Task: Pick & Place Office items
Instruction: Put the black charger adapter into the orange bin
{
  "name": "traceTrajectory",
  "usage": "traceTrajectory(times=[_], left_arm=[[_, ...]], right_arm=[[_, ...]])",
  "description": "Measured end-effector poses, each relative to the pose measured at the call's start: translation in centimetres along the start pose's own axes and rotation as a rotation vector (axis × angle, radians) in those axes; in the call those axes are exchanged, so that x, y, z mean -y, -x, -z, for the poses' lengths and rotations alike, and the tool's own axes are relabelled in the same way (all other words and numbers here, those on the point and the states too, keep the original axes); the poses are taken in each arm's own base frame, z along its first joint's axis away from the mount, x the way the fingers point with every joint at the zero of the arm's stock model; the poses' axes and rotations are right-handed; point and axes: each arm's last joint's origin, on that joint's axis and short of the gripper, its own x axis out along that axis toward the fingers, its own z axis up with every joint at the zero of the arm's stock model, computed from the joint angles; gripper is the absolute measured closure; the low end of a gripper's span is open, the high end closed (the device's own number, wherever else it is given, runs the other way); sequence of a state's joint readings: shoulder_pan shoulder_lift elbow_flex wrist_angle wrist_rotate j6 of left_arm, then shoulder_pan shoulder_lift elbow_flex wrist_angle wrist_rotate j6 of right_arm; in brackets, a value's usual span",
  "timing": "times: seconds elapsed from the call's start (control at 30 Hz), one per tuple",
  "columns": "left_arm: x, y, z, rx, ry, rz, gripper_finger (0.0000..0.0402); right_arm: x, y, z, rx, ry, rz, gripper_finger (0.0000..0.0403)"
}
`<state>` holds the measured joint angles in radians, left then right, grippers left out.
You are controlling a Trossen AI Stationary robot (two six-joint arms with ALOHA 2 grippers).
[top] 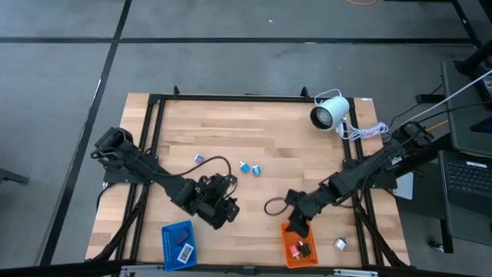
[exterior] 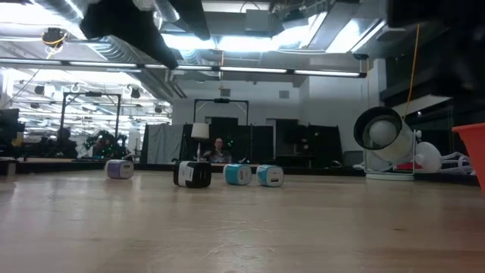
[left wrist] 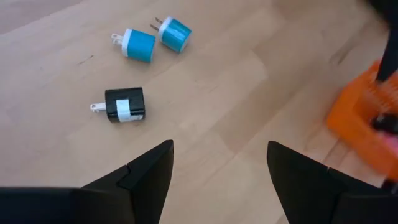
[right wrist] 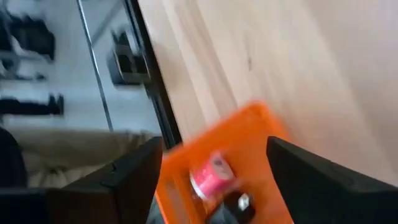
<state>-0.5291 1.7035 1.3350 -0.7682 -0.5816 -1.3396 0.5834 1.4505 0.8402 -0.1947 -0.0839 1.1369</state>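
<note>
My left gripper [top: 224, 206] [left wrist: 217, 163] hovers open over bare wood near the table's near edge. A black-white chunk [left wrist: 124, 104] [exterior: 192, 174] lies on the wood beyond its fingers. Two light-blue chunks [left wrist: 154, 38] [top: 250, 168] lie farther off, and a purple chunk [top: 198, 159] [exterior: 119, 168] lies toward the far left. My right gripper [top: 297, 224] [right wrist: 214, 163] is open above the orange tray [top: 286, 248] [right wrist: 249, 127]. A red piece [right wrist: 211, 173] and a black piece [right wrist: 237, 205] lie in that tray.
A blue tray [top: 171, 235] at the near edge holds flat dark-blue and white rectangles [top: 185, 251]. A small white piece [top: 340, 244] lies near the right edge. The white round lamp-like device [top: 329, 113] [exterior: 385, 135] stands at the far right with its cable. The table's middle holds the two light-blue chunks.
</note>
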Motion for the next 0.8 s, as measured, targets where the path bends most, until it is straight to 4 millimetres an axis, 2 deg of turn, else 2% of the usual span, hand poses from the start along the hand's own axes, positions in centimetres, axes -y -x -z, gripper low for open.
traceTrajectory(times=[0.17, 0.4, 0.57, 0.8], left_arm=[[-0.6, -1.2, -1.6, -0.089, -0.206, -0.008, 0.0148], [-2.6, -3.1, -4.0, -0.225, -0.642, -0.049, 0.0148], [-3.5, -4.1, -5.7, -0.269, -0.934, -0.019, 0.0148], [-4.8, -7.4, -7.0, -0.406, -1.127, 0.06, 0.0148]], right_arm=[[-0.1, 2.6, -2.8, 0.195, 0.019, -0.049, 0.0123], [0.0, 5.9, -6.1, 0.449, 0.022, -0.11, 0.0124], [0.4, 6.6, -7.4, 0.52, 0.025, -0.13, 0.0124], [0.4, 6.9, -7.9, 0.562, 0.036, -0.133, 0.0124]])
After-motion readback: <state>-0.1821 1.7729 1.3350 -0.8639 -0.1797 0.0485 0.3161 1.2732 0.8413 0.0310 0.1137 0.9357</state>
